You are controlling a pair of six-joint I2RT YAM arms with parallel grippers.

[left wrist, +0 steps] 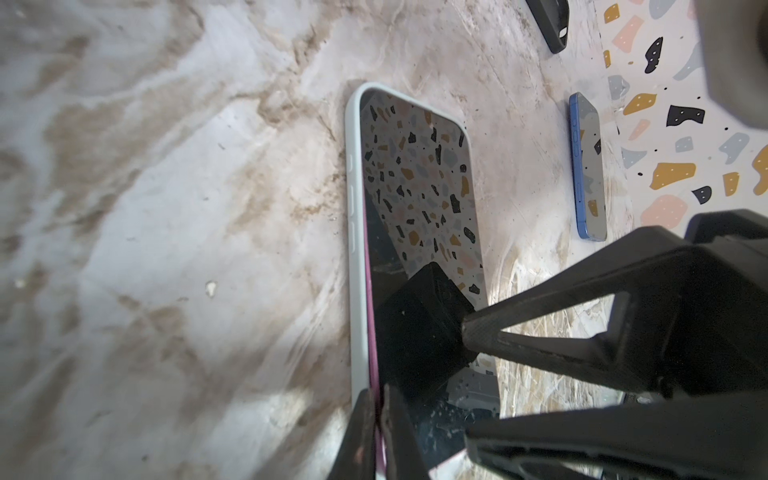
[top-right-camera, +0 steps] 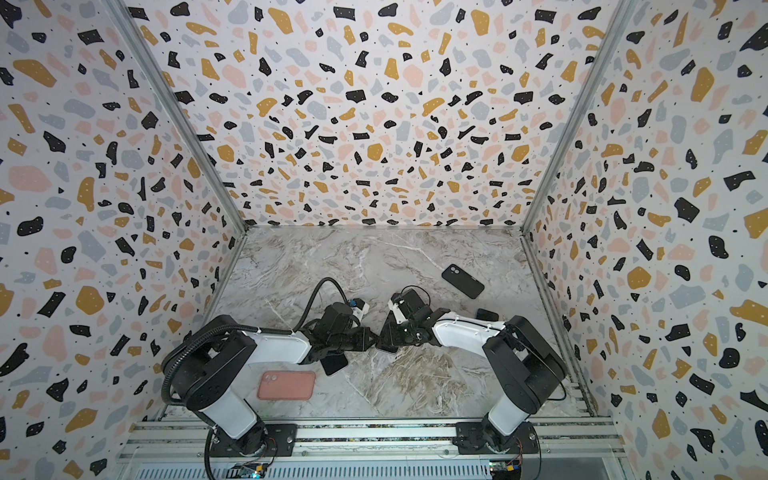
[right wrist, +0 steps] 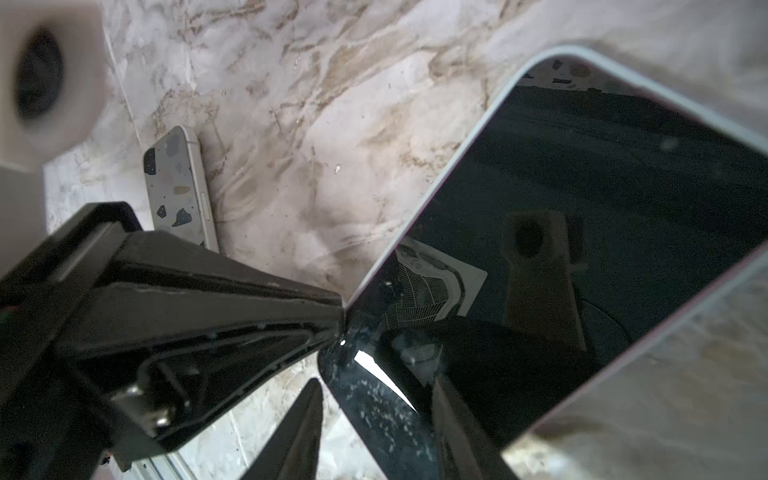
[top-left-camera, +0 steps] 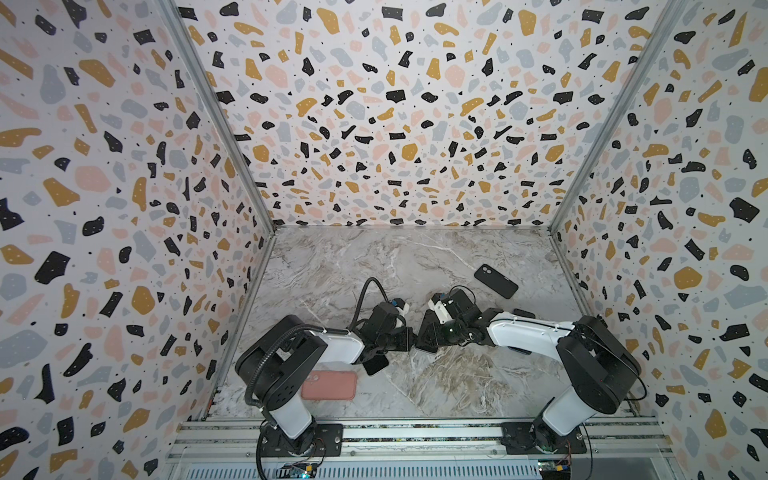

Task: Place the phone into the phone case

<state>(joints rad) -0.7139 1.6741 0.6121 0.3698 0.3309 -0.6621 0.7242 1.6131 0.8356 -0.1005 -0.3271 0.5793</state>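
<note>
Terrazzo-print wall panels (top-left-camera: 374, 104): three, enclosing the work area at the rear and both sides.

Marble-patterned tabletop (top-left-camera: 415, 257): grey and tan veining; it carries every item below.

Left arm (top-left-camera: 291, 361) and right arm (top-left-camera: 590, 365): black and white, based at the front edge, with their wrists meeting at mid-tabletop.

Pink case (top-left-camera: 328, 385): flat at the front left, just beside the left arm's base link and touching nothing else.

Black case (top-left-camera: 496, 281): flat at the rear right, well apart from both grippers.

Phone case (left wrist: 353, 249): pale rim, at mid-tabletop between the two grippers. Whether it lies flat or is raised cannot be told.

Phone (left wrist: 419, 187): dark screen reflecting the walls, framed by the phone case's rim at its far end and along both long sides. Near the left jaws a pink strip shows between screen and rim.

Cream phone (right wrist: 178, 187): screen up on the tabletop, partly beneath the left wrist in both top views.

Blue phone (left wrist: 590, 166): screen up near the right wall, partly hidden behind the right arm in both top views.

Left gripper (left wrist: 379, 424): jaws narrow, pinched on the long edge of the phone case, with the pink strip running between them.

Right gripper (right wrist: 374, 399): jaws part-way apart about the phone's near end, one finger over the screen. Whether they clamp it cannot be told.
</note>
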